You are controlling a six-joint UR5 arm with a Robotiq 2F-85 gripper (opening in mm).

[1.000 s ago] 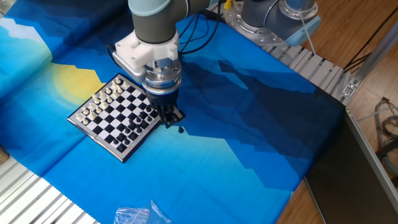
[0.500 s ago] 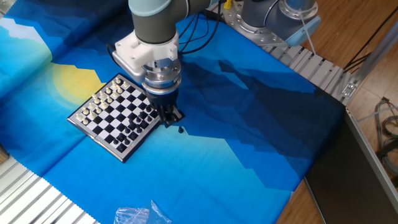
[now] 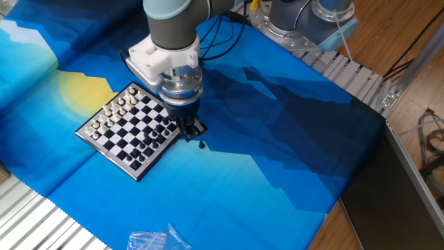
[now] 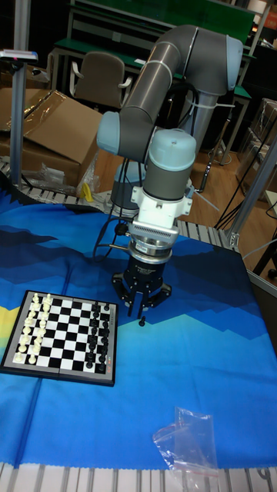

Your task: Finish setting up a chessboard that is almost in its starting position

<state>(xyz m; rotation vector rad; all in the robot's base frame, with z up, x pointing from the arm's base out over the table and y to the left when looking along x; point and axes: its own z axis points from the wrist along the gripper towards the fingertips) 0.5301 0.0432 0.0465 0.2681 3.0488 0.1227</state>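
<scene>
Here, chessboard (image 4: 63, 336) flat on blue cloth (image 4: 192, 361) over desk, white pieces along one edge, black pieces along edge nearest end effector. End effector (image 4: 141, 307) pointing straight down, just beside board's black-piece side, off its rim, over cloth. Small dark piece (image 4: 142, 321) slightly to the right of fingertips, standing on cloth outside board. Fingers close together, narrow gap; whether they grip anything cannot be told. Crumpled clear plastic bag (image 4: 188, 444) on cloth near front edge, well apart from board.

The chessboard (image 3: 130, 129) (image 4: 63, 335) lies flat, white pieces ranked along one edge, black along the opposite; one black piece (image 3: 202, 145) (image 4: 142, 321) stands just off the black-side edge.
</scene>
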